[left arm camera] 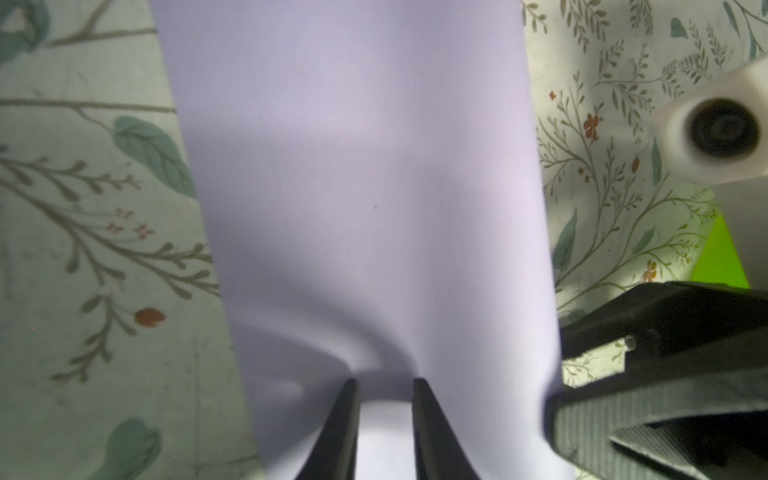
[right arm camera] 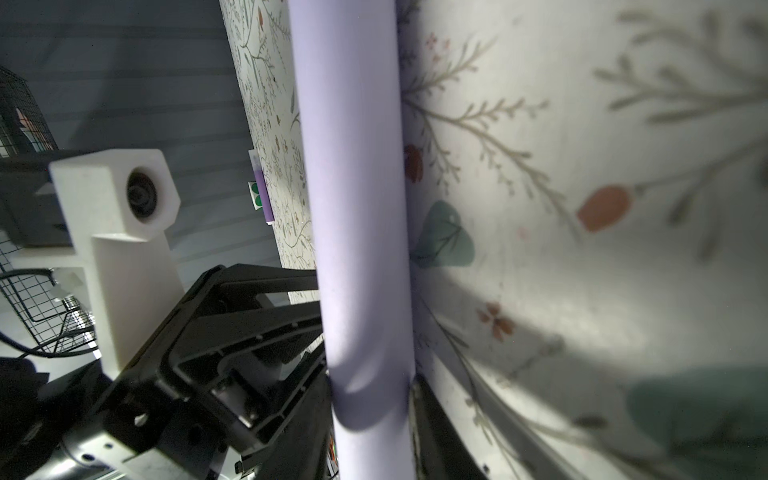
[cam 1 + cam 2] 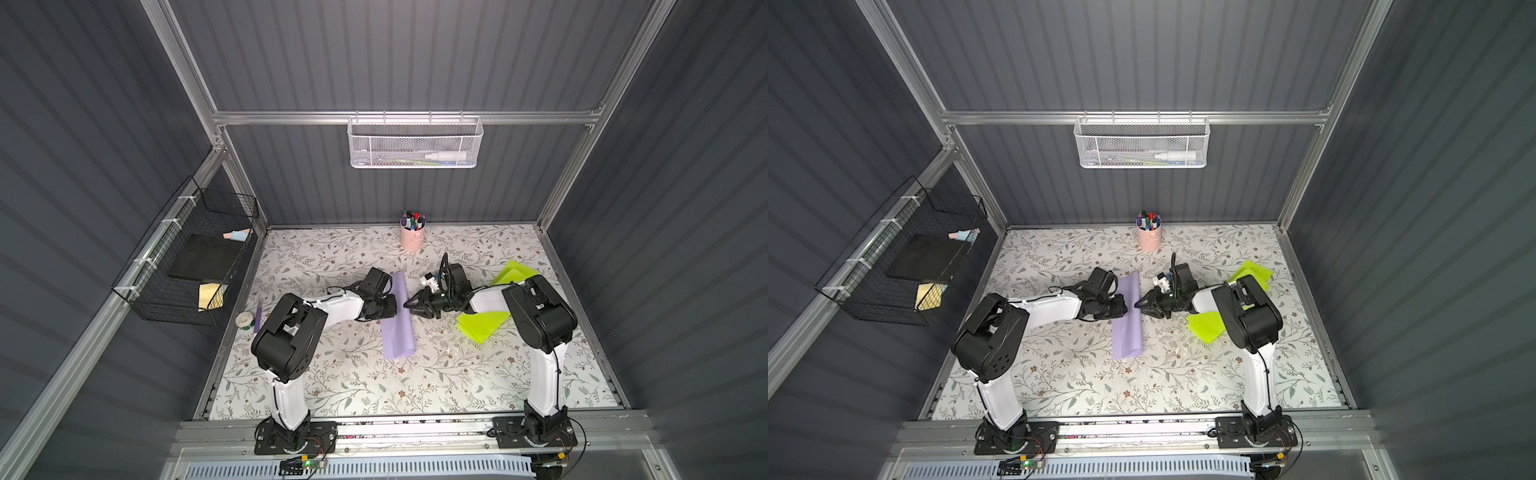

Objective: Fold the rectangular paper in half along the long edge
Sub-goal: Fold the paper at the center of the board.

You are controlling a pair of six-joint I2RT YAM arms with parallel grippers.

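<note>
The lilac paper [image 3: 399, 328] [image 3: 1128, 328] lies mid-table, doubled over lengthwise into a long narrow strip with a rounded, uncreased fold. My left gripper [image 3: 393, 304] [image 3: 1124, 306] is at the strip's left long edge. In the left wrist view its fingers [image 1: 384, 384] stand slightly apart, open, over the paper [image 1: 374, 187], which dips just ahead of them. My right gripper [image 3: 408, 305] [image 3: 1137, 306] faces it from the right. In the right wrist view the bulging fold [image 2: 353, 208] fills the gap between the right gripper's [image 2: 372, 384] jaws, and it is open around the paper.
Lime-green sheets [image 3: 484, 324] [image 3: 513, 272] lie under and behind the right arm. A pink cup of markers [image 3: 412, 239] stands at the back. A tape roll [image 3: 245, 319] and a purple pen [image 3: 258, 316] lie at the left edge. A black wire basket [image 3: 187, 266] hangs on the left wall.
</note>
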